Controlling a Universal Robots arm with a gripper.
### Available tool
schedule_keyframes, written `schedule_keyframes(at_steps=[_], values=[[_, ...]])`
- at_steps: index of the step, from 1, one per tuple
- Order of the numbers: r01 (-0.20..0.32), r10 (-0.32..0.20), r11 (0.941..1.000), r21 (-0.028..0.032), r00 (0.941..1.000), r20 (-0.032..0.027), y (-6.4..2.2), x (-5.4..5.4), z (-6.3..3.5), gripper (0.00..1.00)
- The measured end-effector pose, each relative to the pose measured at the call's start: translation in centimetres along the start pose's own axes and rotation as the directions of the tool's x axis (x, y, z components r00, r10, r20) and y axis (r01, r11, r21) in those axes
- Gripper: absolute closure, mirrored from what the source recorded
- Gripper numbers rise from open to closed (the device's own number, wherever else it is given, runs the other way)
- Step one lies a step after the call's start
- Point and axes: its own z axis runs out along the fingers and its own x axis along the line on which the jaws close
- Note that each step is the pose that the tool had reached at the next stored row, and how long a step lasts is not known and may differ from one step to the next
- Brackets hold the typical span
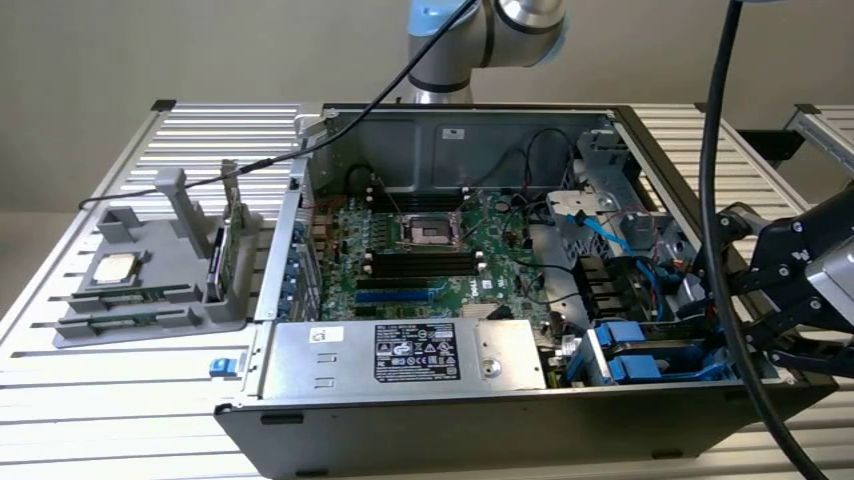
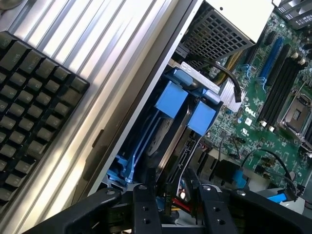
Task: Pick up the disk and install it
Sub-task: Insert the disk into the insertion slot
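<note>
Wrist view had you looking past the black gripper (image 2: 175, 190) into the drive bay of the open grey metal computer case (image 1: 467, 440). The disk, a metal drive in a blue plastic carrier frame (image 2: 201, 118), stood on edge in that bay, just beside a second blue carrier (image 2: 170, 97). Its near end reached the gripper. You could not tell whether the jaws were clamped on it or only standing around it.

Exterior view put the bay at the case's near corner on the exterior view's right, beside the silver power supply box with a dark label (image 1: 400, 355). The green motherboard (image 1: 427, 250) lay farther in. A black keyboard (image 2: 29, 107) sat outside the case wall on the slatted aluminium table (image 1: 120, 420). At the exterior view's left, a grey plastic tray (image 1: 147, 325) held a small square silver chip (image 1: 114, 268) and a thin dark upright card (image 1: 216, 262).
</note>
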Motion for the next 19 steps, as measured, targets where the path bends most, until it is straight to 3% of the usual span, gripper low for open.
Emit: schedule_keyframes(at_steps=[9,19], values=[[0.005,-0.005,0.9998,0.0190,1.0000,-0.0045,-0.01,-0.03,-0.01,0.63],[0.007,-0.007,0.9997,0.0241,1.0000,-0.0052,0.00,-0.01,-0.02,0.63]])
